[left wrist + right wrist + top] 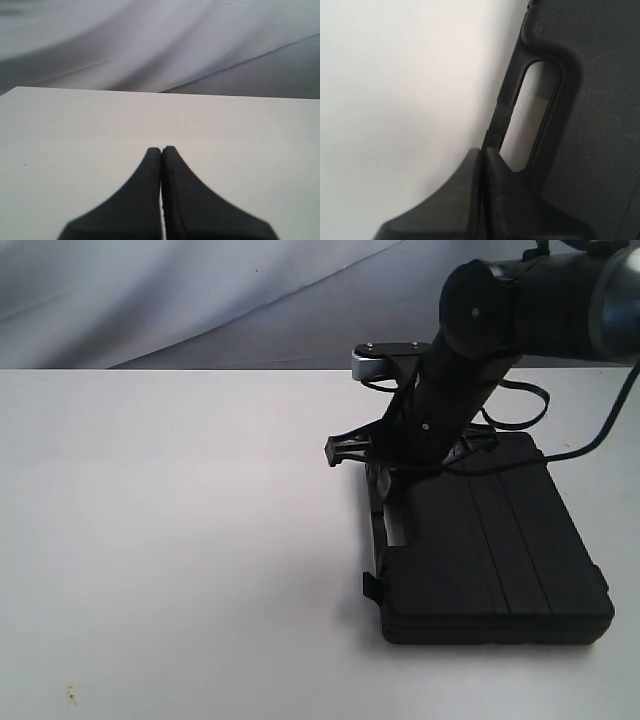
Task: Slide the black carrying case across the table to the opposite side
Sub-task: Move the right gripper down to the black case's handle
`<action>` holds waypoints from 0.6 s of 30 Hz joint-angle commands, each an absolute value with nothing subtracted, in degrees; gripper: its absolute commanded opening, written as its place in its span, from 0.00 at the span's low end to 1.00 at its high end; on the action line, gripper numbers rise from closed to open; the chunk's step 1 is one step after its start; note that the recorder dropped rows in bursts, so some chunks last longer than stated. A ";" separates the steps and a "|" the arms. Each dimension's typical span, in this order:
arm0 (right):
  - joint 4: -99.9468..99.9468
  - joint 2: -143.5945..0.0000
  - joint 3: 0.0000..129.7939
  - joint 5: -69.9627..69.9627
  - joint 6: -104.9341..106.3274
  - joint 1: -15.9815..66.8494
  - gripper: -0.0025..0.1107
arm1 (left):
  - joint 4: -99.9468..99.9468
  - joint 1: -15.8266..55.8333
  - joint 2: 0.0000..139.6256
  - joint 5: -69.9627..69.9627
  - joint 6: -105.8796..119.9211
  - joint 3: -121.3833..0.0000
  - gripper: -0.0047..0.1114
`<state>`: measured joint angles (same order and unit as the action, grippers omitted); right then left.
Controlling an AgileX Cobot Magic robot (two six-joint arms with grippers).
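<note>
Closed with its fingers together, the right gripper (482, 154) has its tips at the outer bar of the case's handle; whether they bear on it, or touch it at all, I cannot tell. The left gripper (161, 150) is likewise closed, with nothing in it, over bare surface. The table (150, 540) lies open across the whole left of the exterior frame. The black carrying case (490, 540) lies flat at lower right, its handle (385, 525) facing that open stretch. The handle's slot (530, 115) shows white table through it.

This looks like the engaging step, with the slide itself not yet done. The next move likely calls for hooking the bar and drawing the case leftward, low and level, so it does not pivot.
</note>
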<state>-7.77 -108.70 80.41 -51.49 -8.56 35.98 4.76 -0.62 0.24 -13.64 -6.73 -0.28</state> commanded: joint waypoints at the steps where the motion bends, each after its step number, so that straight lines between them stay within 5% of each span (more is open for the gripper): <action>1: -8.10 -110.31 80.76 -50.33 -9.04 36.08 0.02 | 4.97 -0.32 0.00 -13.31 -6.99 0.00 0.04; 18: -7.96 -114.90 85.46 -52.73 -9.16 36.08 0.02 | 4.97 -0.32 0.00 -13.31 -6.81 0.00 0.04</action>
